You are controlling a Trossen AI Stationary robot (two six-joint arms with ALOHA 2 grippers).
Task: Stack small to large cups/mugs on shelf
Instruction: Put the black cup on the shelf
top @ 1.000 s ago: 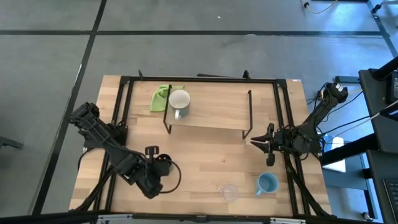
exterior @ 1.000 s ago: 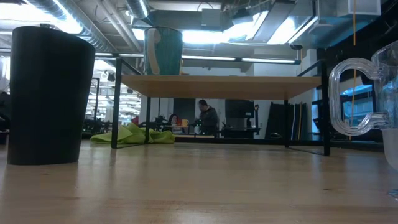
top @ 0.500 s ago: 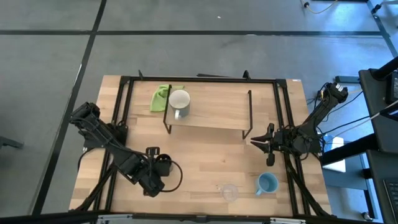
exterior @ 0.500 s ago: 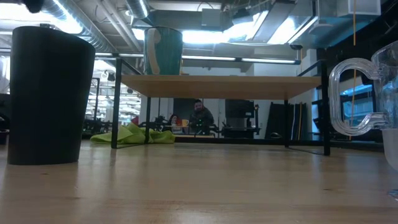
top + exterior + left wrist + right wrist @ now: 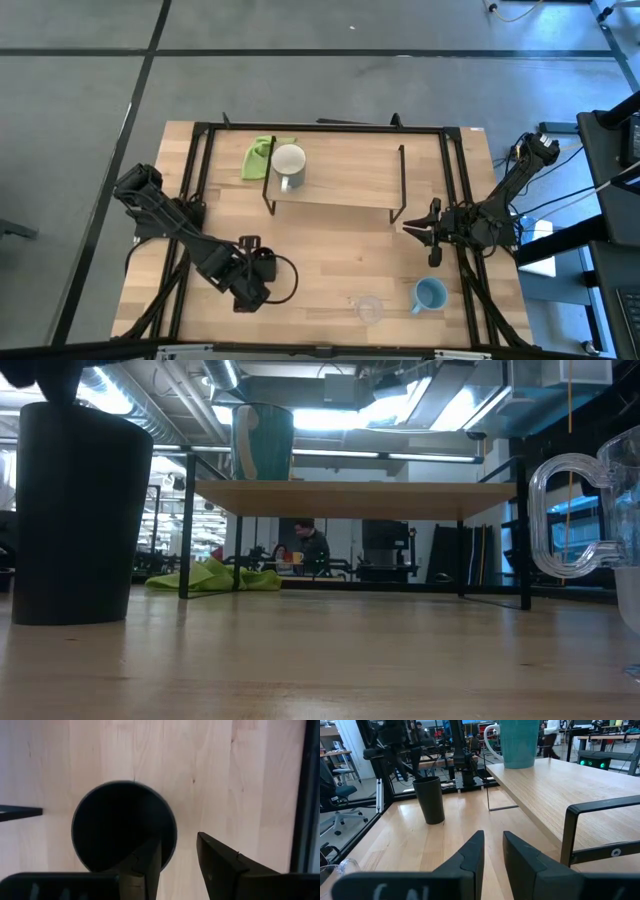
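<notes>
Lying pale and planked across the centre of the high view: the wooden tabletop (image 5: 330,260), black-framed. Standing on the shelf (image 5: 335,180), upper centre: the teal mug (image 5: 289,165). Hovering lower left, fingers partly open, one dipping inside the black cup (image 5: 122,825): the left gripper (image 5: 177,865). Waiting at right, fingers narrowly apart, holding nothing: the right gripper (image 5: 432,236). Sitting at the bottom edge: clear cup (image 5: 369,308), blue mug (image 5: 430,295). Showing beyond, in the low view: a person (image 5: 310,545).

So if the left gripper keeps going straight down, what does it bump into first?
Probably the black cup's rim: the left gripper has one of its fingers inside and one outside.
</notes>
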